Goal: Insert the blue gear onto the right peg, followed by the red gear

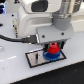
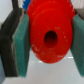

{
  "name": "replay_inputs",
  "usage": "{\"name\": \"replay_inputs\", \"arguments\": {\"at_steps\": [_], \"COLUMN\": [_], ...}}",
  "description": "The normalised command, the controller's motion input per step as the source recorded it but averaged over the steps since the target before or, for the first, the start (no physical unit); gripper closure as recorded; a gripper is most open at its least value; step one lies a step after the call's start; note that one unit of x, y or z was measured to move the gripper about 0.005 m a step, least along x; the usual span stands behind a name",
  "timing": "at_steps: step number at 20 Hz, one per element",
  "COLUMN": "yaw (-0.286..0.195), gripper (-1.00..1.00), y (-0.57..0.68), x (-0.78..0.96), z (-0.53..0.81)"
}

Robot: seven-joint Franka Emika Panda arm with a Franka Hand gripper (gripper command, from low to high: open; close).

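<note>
The tool [image 1: 51, 48] grips the red gear [image 2: 49, 37] between its pads [image 2: 21, 42], directly above the blue gear [image 1: 50, 55], which sits on the grey plate [image 1: 34, 58]. The second insertion appears underway; next, likely a straight descent, hole aligned over the hidden peg.

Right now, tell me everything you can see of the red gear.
The red gear is a small, round, bright red disc that looks like plastic, with a toothed rim and a dark centre hole. It sits between the gripper's teal pads, which press on its opposite sides. In the exterior view it hangs low over the grey plate, directly above the blue gear, whose teeth show beneath it. Whether the two gears touch cannot be told.
</note>
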Motion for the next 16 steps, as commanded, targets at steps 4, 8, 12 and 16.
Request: {"name": "replay_inputs", "arguments": {"at_steps": [4,8,12,16], "yaw": [0.000,0.000,0.000,0.000], "gripper": [1.00,1.00,1.00,1.00], "y": [0.08,0.10,0.00,-0.01], "x": [-0.03,0.00,0.06,0.00], "z": [0.03,0.23,-0.08,0.00]}}
